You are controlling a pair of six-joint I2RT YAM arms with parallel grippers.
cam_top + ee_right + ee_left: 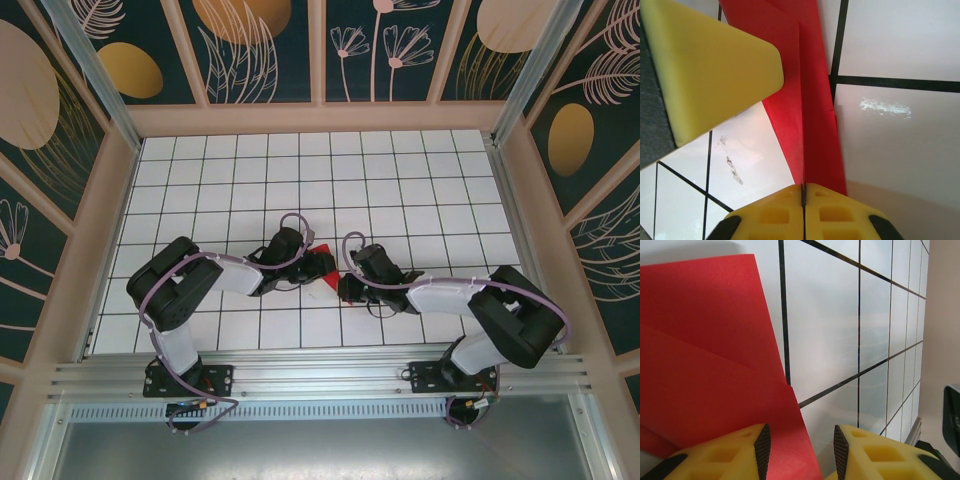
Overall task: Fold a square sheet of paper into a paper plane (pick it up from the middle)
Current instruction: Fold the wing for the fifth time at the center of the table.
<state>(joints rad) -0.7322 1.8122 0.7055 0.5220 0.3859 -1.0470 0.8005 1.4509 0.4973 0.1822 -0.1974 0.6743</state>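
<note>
At the middle of the gridded table [400, 190], between the 2 arms: the red sheet [325, 278], creased into a wedge of overlapping flaps and lying mostly flat on the white tiles. Not yet a pointed dart, so judged partway through the folding, with more creases to come.

On the right side, right gripper [803, 194] closed all the way, pads pressed flat together. Raised fold line of the sheet running straight down into the seam between them, so pinched directly on the crease. Probably gripped there to sharpen the fold, or to keep the doubled layers from springing apart.

On the left side, left gripper [801, 442] about half open, with a plain gap between its 2 yellow fingers [735, 452]. Nothing clamped in that gap. Poised over a long side of the sheet, 1 finger above the red, the other above bare tile, the paper's edge passing between. Impossible to tell whether the finger over the paper presses down or merely hovers. Likely posted there to pin the flat layer, so that nothing slides while the other side works the crease.

From above, both grippers nose to nose across the wedge, nearly touching. Little room left between them, hence some risk of bumping. Thin paper, too: likely to tear or skew if tugged while held at 2 places.
</note>
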